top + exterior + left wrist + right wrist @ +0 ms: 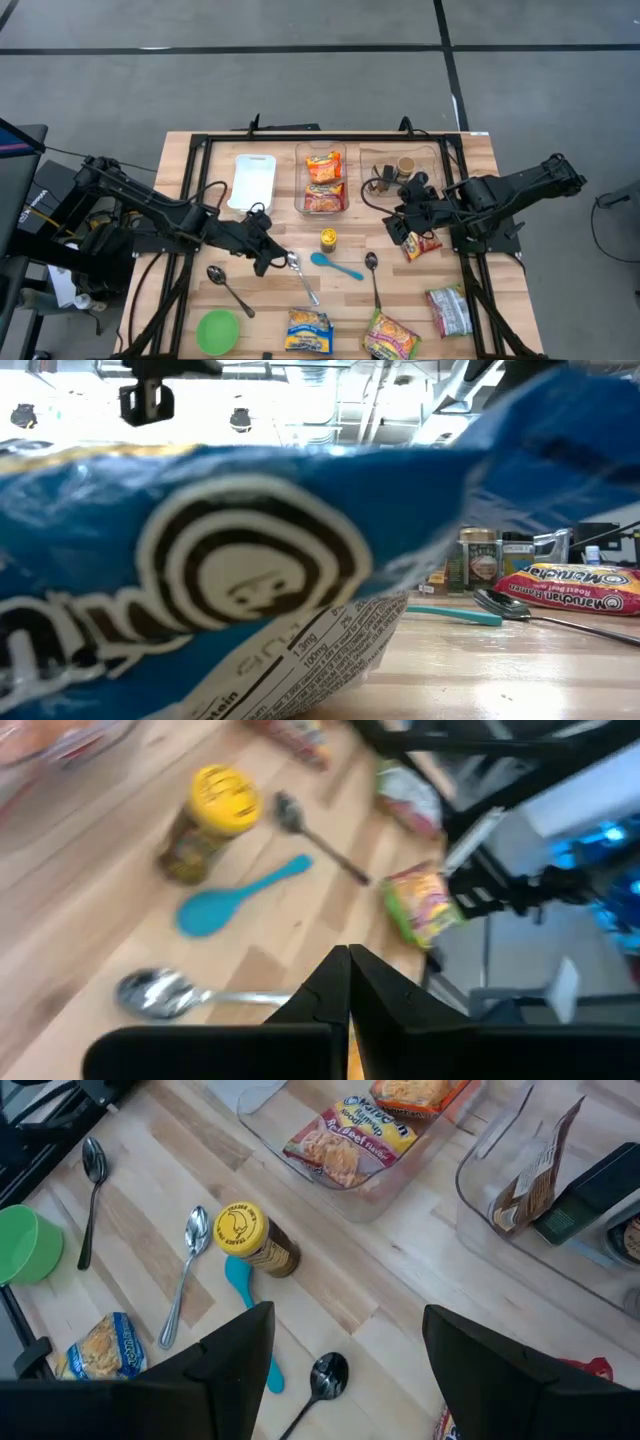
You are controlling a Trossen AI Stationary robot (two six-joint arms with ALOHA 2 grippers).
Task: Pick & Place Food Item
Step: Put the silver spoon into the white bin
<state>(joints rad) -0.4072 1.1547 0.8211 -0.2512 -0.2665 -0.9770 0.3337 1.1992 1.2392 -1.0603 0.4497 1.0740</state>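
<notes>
Clear plastic forms the bin [320,182] at the back of the tabletop [470,340], and it holds two noodle packets [323,183], one behind the other. Beside it, a second clear bin [400,165] holds a brown cup [406,166] and some dark items. A white tray [252,180] lies on the other side of the first bin.

The right end effector [398,226] hangs above the tabletop with its fingers [230,1370] spread well apart and nothing between them. A red noodle packet [421,245] lies just beside and partly under it, on the wood. Off to its inner side stand a yellow-lidded jar [328,239], a blue spoon [335,265] and a metal spoon [372,272]. Nearer the front edge lie a pale packet [449,310] and a green-and-yellow packet [390,337].

The left end effector [268,256] is closed, its two fingers [348,990] pressed together and gripping nothing. Another metal spoon [299,274] lies just past its tip, a third metal spoon [229,289] lies on its other side, and a green bowl [218,331] and a blue packet [308,330] sit toward the front edge.
</notes>
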